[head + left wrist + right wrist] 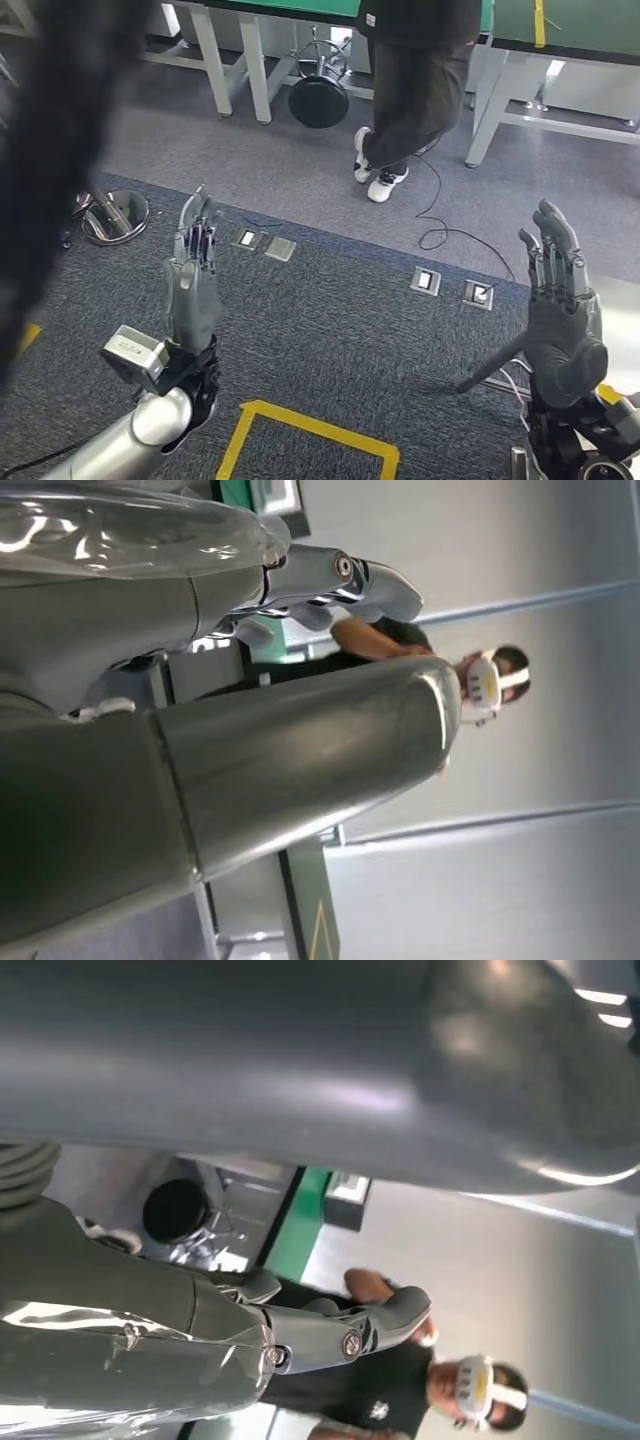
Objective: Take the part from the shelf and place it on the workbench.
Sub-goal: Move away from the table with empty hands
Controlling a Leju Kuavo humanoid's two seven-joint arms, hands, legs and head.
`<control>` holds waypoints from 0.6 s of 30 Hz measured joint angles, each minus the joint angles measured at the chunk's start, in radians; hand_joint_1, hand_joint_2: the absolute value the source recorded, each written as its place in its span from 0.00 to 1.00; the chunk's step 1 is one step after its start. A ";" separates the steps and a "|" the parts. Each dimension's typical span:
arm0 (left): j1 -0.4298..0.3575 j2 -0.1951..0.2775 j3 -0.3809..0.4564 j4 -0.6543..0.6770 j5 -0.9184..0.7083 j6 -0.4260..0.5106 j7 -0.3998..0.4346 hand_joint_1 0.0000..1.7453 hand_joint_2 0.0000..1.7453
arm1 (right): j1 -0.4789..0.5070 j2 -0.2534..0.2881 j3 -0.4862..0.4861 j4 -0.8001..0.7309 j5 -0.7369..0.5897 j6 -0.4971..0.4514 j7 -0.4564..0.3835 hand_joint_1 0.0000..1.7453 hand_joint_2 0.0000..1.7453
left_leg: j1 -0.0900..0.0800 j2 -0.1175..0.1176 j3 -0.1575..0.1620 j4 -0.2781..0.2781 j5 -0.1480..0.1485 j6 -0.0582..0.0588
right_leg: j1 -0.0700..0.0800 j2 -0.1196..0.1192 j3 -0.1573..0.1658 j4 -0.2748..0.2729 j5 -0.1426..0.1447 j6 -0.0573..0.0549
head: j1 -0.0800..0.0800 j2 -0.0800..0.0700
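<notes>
— Both hands are up in the head view; which one has the part?

— Neither. My left hand [192,290] stands upright over the dark carpet [340,330], fingers extended and holding nothing. My right hand [562,310] is raised well apart from it, fingers likewise extended, palm bare.

— So where does the part lie relative to them?

— I cannot tell; nothing touches either hand.

— And beyond the hands?

— Below and between them, a yellow tape outline [302,425] on the carpet. Farther out, square floor sockets [425,281] and a black cable [445,235]. Beyond those, a person [411,90] in dark clothes and white shoes stands beside a black round stool base [318,100], before green-topped benches [302,8]. My left wrist view shows the person wearing a white headset [483,685].
</notes>
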 joint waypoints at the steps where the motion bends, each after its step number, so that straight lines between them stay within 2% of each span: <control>1: 0.000 0.000 0.000 -0.001 0.000 0.000 0.000 0.00 0.00 | 0.000 -0.002 -0.002 -0.002 0.001 -0.001 0.000 0.00 0.00 | 0.001 -0.011 0.002 -0.001 -0.001 0.004 | -0.002 0.030 -0.028 0.062 -0.032 0.002 | 0.003 0.000; 2: -0.001 0.000 0.000 -0.002 0.000 0.000 0.000 0.00 0.00 | 0.000 -0.004 -0.003 -0.003 0.001 -0.001 0.000 0.00 0.00 | 0.001 -0.022 0.004 -0.001 -0.002 0.007 | -0.001 0.057 -0.066 0.143 -0.068 0.002 | 0.007 0.000; 3: 0.000 0.000 0.000 -0.002 0.000 0.000 0.000 0.00 0.00 | 0.001 -0.007 -0.004 -0.004 0.001 -0.003 0.000 0.00 0.00 | 0.000 -0.035 0.005 0.000 -0.003 0.009 | 0.000 0.073 -0.106 0.222 -0.095 0.002 | 0.009 0.000; 4: 0.000 0.000 0.000 -0.002 0.000 -0.001 0.000 0.00 0.00 | 0.002 -0.009 -0.004 -0.004 0.001 -0.005 0.000 0.00 0.00 | -0.001 -0.049 0.006 0.000 -0.003 0.011 | 0.001 0.081 -0.138 0.275 -0.105 0.001 | 0.010 0.000; 5: 0.000 0.000 0.000 -0.002 0.001 -0.001 0.000 0.00 0.00 | 0.003 -0.012 -0.005 -0.004 0.002 -0.008 0.000 0.00 0.00 | -0.002 -0.065 0.009 0.000 -0.004 0.011 | 0.002 0.085 -0.151 0.287 -0.093 -0.002 | 0.010 0.000; 6: 0.001 0.000 0.000 -0.002 0.002 -0.001 -0.001 0.00 0.00 | 0.004 -0.014 -0.006 -0.005 0.002 -0.011 0.000 0.00 0.00 | -0.003 -0.080 0.013 0.000 -0.005 0.011 | 0.002 0.089 -0.143 0.255 -0.061 -0.006 | 0.010 0.000; 7: 0.001 0.000 0.000 -0.002 0.003 -0.002 -0.001 0.00 0.00 | 0.004 -0.015 -0.007 -0.007 0.003 -0.014 0.000 0.00 0.00 | -0.003 -0.095 0.017 0.000 -0.007 0.011 | 0.003 0.101 -0.120 0.189 -0.015 -0.011 | 0.011 0.000; 8: 0.001 0.000 0.000 -0.002 0.003 -0.002 -0.002 0.00 0.00 | 0.003 -0.016 -0.009 -0.009 0.004 -0.016 0.000 0.00 0.00 | -0.003 -0.110 0.020 0.000 -0.008 0.009 | 0.002 0.129 -0.091 0.111 0.028 -0.016 | 0.011 0.000; 9: 0.000 0.000 0.000 -0.002 0.003 -0.002 -0.003 0.00 0.00 | 0.004 -0.017 -0.011 -0.012 0.005 -0.018 0.000 0.00 0.00 | -0.004 -0.124 0.020 0.002 -0.009 0.007 | 0.000 0.154 -0.065 0.042 0.057 -0.020 | 0.011 0.000; 10: 0.000 0.000 0.000 -0.002 0.004 -0.002 -0.004 0.00 0.00 | 0.005 -0.019 -0.013 -0.014 0.005 -0.018 0.000 0.00 0.00 | -0.003 -0.137 0.018 0.003 -0.009 0.003 | 0.000 0.175 -0.045 -0.004 0.071 -0.022 | 0.012 0.000; 11: 0.001 0.000 0.000 -0.002 0.004 -0.002 -0.005 0.00 0.00 | 0.006 -0.020 -0.015 -0.016 0.006 -0.019 0.000 0.00 0.00 | -0.001 -0.149 0.013 0.003 -0.007 -0.003 | 0.000 0.185 -0.034 -0.024 0.072 -0.024 | 0.012 0.000; 13: 0.003 0.001 0.000 -0.002 0.004 -0.002 -0.006 0.00 0.00 | 0.007 -0.021 -0.017 -0.018 0.006 -0.018 0.000 0.00 0.00 | 0.002 -0.170 0.006 0.002 -0.004 -0.014 | -0.002 0.164 -0.023 -0.034 0.071 -0.029 | 0.012 0.000; 14: 0.005 0.001 0.000 -0.003 0.004 -0.002 -0.006 0.00 0.00 | 0.007 -0.021 -0.019 -0.018 0.006 -0.017 0.000 0.00 0.00 | -0.001 -0.155 0.001 0.010 -0.010 -0.019 | -0.005 0.151 -0.019 -0.040 0.073 -0.033 | 0.010 0.000; 15: 0.005 0.002 0.000 -0.004 0.004 -0.002 -0.006 0.00 0.00 | 0.007 -0.021 -0.020 -0.018 0.006 -0.016 0.000 0.00 0.00 | -0.003 -0.126 -0.012 0.037 -0.027 -0.024 | -0.007 0.136 -0.016 -0.045 0.076 -0.038 | 0.006 0.000; 17: 0.006 0.002 -0.001 -0.005 0.003 -0.002 -0.005 0.00 0.00 | 0.008 -0.021 -0.025 -0.019 0.006 -0.015 0.000 0.00 0.00 | -0.006 -0.053 -0.071 0.155 -0.089 -0.031 | -0.007 0.106 -0.014 -0.050 0.078 -0.044 | -0.002 0.000; 18: 0.006 0.002 -0.001 -0.005 0.003 -0.002 -0.005 0.00 0.00 | 0.010 -0.021 -0.027 -0.019 0.006 -0.013 0.000 0.00 0.00 | -0.003 -0.035 -0.110 0.230 -0.121 -0.035 | -0.005 0.090 -0.014 -0.050 0.077 -0.045 | -0.005 0.000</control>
